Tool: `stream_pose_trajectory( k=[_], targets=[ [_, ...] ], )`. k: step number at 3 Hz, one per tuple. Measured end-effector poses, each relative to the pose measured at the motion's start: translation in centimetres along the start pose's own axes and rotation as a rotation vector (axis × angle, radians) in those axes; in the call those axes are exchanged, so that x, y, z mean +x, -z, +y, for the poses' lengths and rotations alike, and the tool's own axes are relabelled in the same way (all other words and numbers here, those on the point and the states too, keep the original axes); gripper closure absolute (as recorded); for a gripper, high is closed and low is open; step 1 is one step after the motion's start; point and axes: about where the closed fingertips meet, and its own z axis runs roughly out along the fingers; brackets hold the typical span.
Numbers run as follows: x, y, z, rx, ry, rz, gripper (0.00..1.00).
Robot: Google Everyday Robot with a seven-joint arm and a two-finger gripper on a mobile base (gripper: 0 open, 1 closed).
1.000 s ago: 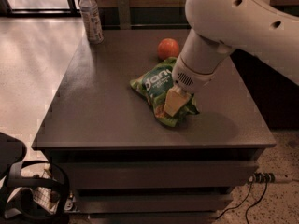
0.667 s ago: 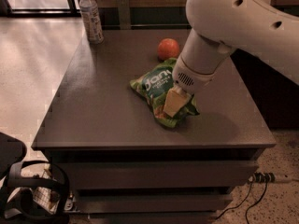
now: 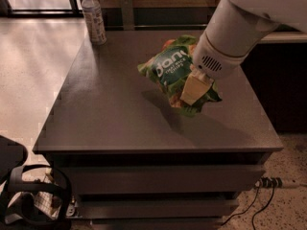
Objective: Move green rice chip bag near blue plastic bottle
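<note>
The green rice chip bag hangs in the air above the middle of the dark table, casting a shadow on the top. My gripper is shut on the bag's right part, with one pale finger across its front. The blue plastic bottle, clear with a white cap and pale label, stands upright at the table's far left corner, well left of the bag. The orange-red fruit is mostly hidden behind the lifted bag.
My white arm reaches in from the upper right. A black chair sits at the lower left by the table. Cables lie on the floor at the lower right. A dark counter stands to the right.
The bag has been lifted off the table in my gripper and now hangs above it. The fruit has gone mostly out of sight behind the bag.
</note>
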Motion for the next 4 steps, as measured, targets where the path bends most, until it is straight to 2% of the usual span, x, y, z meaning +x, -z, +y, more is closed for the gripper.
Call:
stream_pose_trajectory(
  k=[1, 2, 3, 4],
  targets=[
    [-3.1, 2.9, -2.8, 0.047, 0.011, -0.071, 1.0],
    [-9.4, 5.6, -7.0, 0.096, -0.003, -0.143, 1.0],
    [-14.2, 7.2, -8.9, 0.126, -0.001, -0.187, 1.0],
    [-21.7, 4.9, -10.4, 0.161, -0.03, -0.238, 1.0]
  ],
)
